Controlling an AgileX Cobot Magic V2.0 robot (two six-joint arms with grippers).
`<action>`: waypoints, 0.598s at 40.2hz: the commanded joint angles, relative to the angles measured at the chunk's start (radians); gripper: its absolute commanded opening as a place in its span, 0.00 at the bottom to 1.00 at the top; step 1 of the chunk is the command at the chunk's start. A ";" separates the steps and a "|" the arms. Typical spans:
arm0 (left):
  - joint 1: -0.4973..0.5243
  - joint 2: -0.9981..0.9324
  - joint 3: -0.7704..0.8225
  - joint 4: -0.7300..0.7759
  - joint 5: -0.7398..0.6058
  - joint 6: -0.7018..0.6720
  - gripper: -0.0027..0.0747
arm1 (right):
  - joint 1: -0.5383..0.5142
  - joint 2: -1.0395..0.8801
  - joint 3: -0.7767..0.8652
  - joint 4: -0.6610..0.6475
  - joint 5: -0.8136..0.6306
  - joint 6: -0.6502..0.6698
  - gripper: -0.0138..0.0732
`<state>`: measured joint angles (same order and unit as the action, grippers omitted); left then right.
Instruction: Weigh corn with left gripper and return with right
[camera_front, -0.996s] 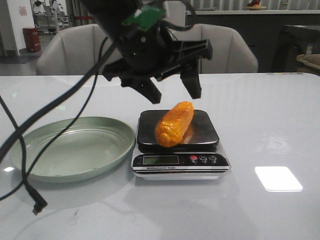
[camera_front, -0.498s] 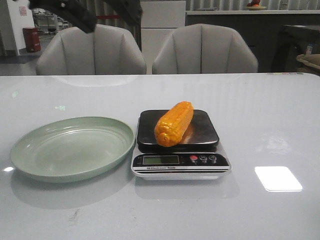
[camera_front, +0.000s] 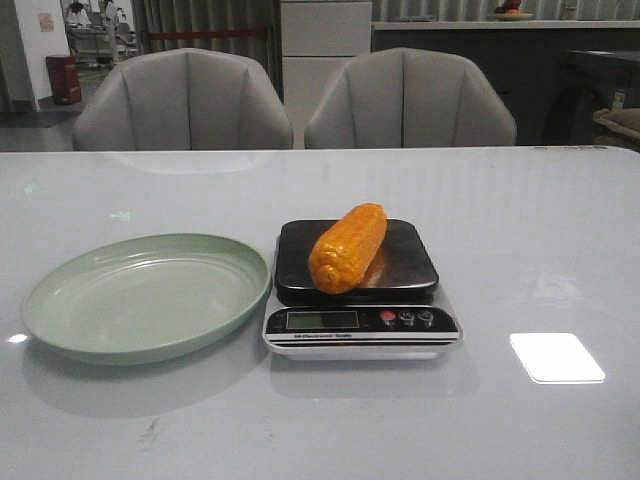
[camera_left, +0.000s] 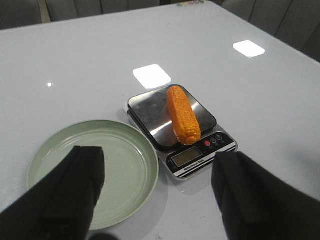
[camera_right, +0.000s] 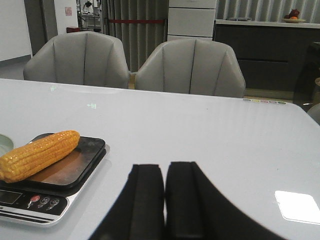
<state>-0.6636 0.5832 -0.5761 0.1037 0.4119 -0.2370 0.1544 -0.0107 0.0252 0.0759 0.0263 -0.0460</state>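
Observation:
The orange-yellow corn (camera_front: 348, 247) lies on the black platform of the scale (camera_front: 357, 285), at the middle of the table. It also shows in the left wrist view (camera_left: 183, 113) and the right wrist view (camera_right: 38, 153). My left gripper (camera_left: 160, 157) is open and empty, high above the table, looking down on the scale (camera_left: 197, 152) and the plate. My right gripper (camera_right: 164, 167) is partly open and empty, low over the table to the right of the scale (camera_right: 45, 187). Neither gripper shows in the front view.
A pale green plate (camera_front: 145, 295) sits empty left of the scale; it also shows in the left wrist view (camera_left: 95, 175). Two grey chairs (camera_front: 295, 100) stand behind the table's far edge. Bright light patches reflect on the white tabletop (camera_front: 556, 357).
My left gripper, open just above the corn a second ago, has risen up and left out of the front view. The corn stays on the scale.

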 joint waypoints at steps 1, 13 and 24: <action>-0.001 -0.121 0.037 0.040 -0.072 -0.004 0.69 | -0.005 -0.019 0.005 -0.010 -0.076 -0.008 0.37; -0.001 -0.486 0.165 0.054 -0.005 -0.001 0.33 | -0.005 -0.019 0.005 -0.010 -0.083 -0.008 0.37; -0.001 -0.581 0.165 0.056 0.080 0.050 0.18 | -0.005 -0.019 -0.029 -0.010 -0.146 0.003 0.37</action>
<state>-0.6636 -0.0063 -0.3874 0.1534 0.5616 -0.1930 0.1544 -0.0107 0.0264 0.0759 -0.0276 -0.0442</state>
